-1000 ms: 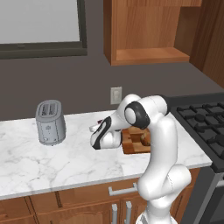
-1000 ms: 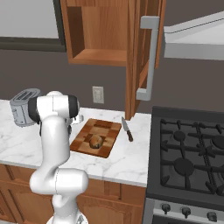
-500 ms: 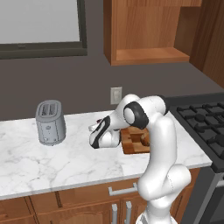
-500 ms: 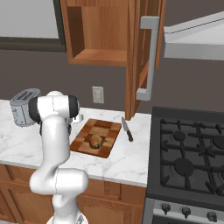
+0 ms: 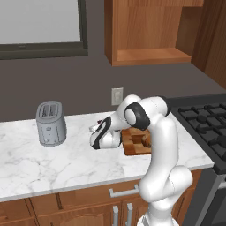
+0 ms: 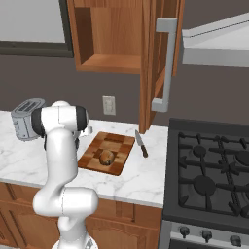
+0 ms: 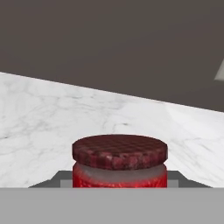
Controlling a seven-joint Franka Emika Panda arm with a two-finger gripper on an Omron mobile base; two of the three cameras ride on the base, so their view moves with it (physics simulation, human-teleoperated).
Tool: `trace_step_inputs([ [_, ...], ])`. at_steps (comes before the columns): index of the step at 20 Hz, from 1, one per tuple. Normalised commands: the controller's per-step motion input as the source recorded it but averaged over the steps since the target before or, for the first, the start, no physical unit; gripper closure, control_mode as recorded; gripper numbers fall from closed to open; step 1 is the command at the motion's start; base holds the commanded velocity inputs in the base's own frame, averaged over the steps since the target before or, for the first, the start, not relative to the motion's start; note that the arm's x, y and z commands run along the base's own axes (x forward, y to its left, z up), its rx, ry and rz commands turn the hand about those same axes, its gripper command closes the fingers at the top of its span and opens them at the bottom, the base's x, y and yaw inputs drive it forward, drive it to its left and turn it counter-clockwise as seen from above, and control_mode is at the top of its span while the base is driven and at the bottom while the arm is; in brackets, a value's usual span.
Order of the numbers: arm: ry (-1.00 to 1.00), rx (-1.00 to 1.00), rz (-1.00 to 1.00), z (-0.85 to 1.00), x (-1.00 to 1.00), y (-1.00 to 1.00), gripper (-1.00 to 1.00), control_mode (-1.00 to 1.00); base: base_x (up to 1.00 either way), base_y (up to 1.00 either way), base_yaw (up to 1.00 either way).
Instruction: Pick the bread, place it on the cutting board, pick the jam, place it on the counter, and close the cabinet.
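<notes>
Bread (image 6: 105, 157) was already on the cutting board (image 6: 119, 144), so this was the jam step: the tool (image 5: 98, 140) was pinching the jam (image 7: 119, 161) low over the bench (image 5: 53, 163), and next I'd guess release, then the cabinet (image 6: 158, 58).

My arm rises from the base, bends at the dark elbow joint and reaches forward and low, wrist turned so my hand points sideways just above the counter (image 5: 53, 163). My pincer (image 5: 98, 132) sits at the end of that reach, jaws drawn in on the jam (image 7: 119, 161); from my hand camera the jar stands upright right between my fingers, lid facing up. In the right base view my upper arm hides the hand
</notes>
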Motion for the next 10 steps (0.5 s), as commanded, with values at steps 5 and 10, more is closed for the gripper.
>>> trace_step_inputs([
  [5, 0.00, 0.00, 0.00, -0.13, 0.00, 0.00, -1.00, -1.00, 0.00, 0.00, 0.00],
  [10, 0.00, 0.00, 0.00, -0.07, -0.03, 0.00, -1.00, -1.00, 0.00, 0.00, 0.00],
])
